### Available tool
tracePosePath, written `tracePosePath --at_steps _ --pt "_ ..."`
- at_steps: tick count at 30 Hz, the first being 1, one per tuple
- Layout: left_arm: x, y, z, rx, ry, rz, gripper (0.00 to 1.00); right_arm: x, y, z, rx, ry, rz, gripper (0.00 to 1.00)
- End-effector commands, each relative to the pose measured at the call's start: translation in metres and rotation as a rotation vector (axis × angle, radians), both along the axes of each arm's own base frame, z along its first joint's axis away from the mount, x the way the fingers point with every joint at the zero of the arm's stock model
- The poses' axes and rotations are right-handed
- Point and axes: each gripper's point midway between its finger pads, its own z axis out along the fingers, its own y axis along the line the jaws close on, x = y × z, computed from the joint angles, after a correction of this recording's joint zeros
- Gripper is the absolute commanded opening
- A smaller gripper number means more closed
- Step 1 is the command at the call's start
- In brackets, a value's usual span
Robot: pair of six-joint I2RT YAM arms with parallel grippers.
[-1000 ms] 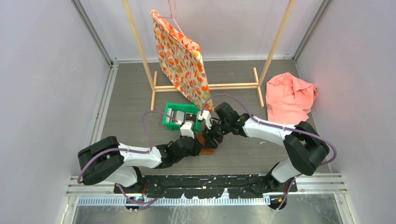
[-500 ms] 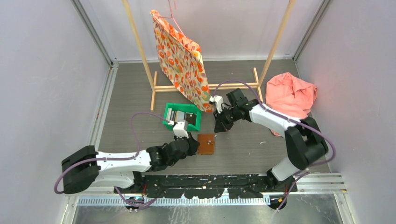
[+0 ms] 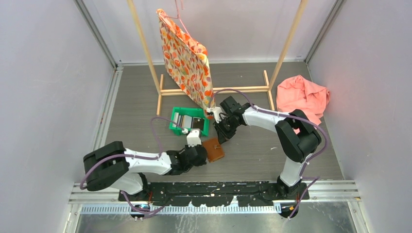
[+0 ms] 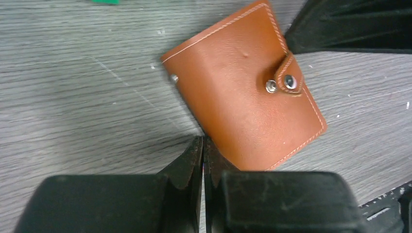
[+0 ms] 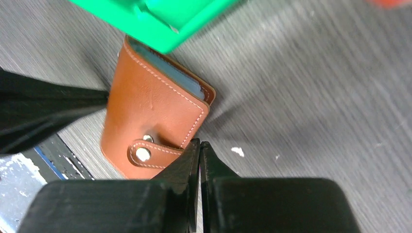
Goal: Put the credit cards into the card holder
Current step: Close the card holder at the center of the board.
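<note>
The card holder [image 3: 214, 149] is a brown leather wallet lying folded on the table, its strap with a round snap [image 4: 290, 81] on top. Bluish clear plastic sleeves peek out of its open side. Credit cards [image 3: 184, 119], silvery and black, lie in the green bin [image 3: 173, 128]. My left gripper [image 4: 202, 141] is shut, tips against the card holder's [image 4: 243, 97] near edge. My right gripper [image 5: 199, 143] is shut too, tips beside the strap end of the card holder [image 5: 150, 111]. From above, the left gripper [image 3: 202, 154] and right gripper [image 3: 221, 136] flank it.
The green bin's corner [image 5: 160, 19] lies right behind the wallet. A wooden rack [image 3: 214, 90] with a hanging floral bag [image 3: 187, 63] stands behind it. A pink cloth [image 3: 301, 99] lies at the back right. Grey walls close in both sides.
My right gripper pulled away to the back right, then came back to the wallet's far edge and shut. The wallet has turned slightly. My left arm shifted and is back at its near edge.
</note>
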Motion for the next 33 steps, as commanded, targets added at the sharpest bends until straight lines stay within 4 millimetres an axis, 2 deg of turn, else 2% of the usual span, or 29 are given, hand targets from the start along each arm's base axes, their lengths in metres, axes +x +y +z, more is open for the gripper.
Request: tracePosePath --at_steps 1,4,7,11,14,17,18,20,22,23,25,27,31,33 --pt "-0.003 -0.025 -0.003 -0.072 0.034 -0.045 0.04 0.01 0.038 0.023 0.114 -0.02 0.025 0.09" --pt "-0.003 -0.052 0.003 -0.132 0.04 -0.095 0.04 0.014 0.048 0.023 0.132 0.001 0.049 0.12" --pt "-0.003 -0.065 0.003 -0.159 0.046 -0.115 0.04 0.021 0.047 0.022 0.109 -0.029 0.08 0.16" --pt "-0.008 -0.049 0.003 -0.156 0.048 -0.092 0.05 0.046 0.014 0.033 0.039 -0.139 0.051 0.28" --pt "-0.014 -0.034 0.014 -0.178 0.025 -0.11 0.06 0.056 -0.012 0.05 0.013 -0.231 0.063 0.38" --pt "-0.013 -0.019 0.037 -0.157 -0.055 -0.153 0.09 0.049 -0.023 0.065 0.026 -0.282 0.146 0.43" --pt "-0.009 -0.014 0.046 -0.147 -0.094 -0.155 0.14 0.047 -0.024 0.069 0.037 -0.304 0.193 0.45" --pt "-0.001 -0.005 0.062 -0.138 -0.17 -0.163 0.33 0.031 -0.023 0.077 0.086 -0.312 0.326 0.51" --pt "0.008 -0.006 0.073 -0.185 -0.215 -0.216 0.4 0.005 -0.02 0.079 0.19 -0.331 0.554 0.6" --pt "0.018 -0.007 0.08 -0.239 -0.228 -0.232 0.39 -0.008 -0.02 0.077 0.247 -0.362 0.69 0.65" --pt "0.025 -0.011 0.082 -0.298 -0.23 -0.309 0.33 -0.015 -0.02 0.063 0.306 -0.464 0.891 0.74" --pt "0.027 -0.015 0.081 -0.303 -0.245 -0.371 0.28 -0.01 -0.018 0.053 0.304 -0.473 0.942 0.73" --pt "0.03 -0.027 0.075 -0.295 -0.243 -0.439 0.19 0.012 0.001 0.055 0.252 -0.534 0.929 0.69" --pt "0.03 -0.034 0.071 -0.313 -0.237 -0.464 0.15 0.017 0.009 0.054 0.217 -0.545 0.915 0.66"
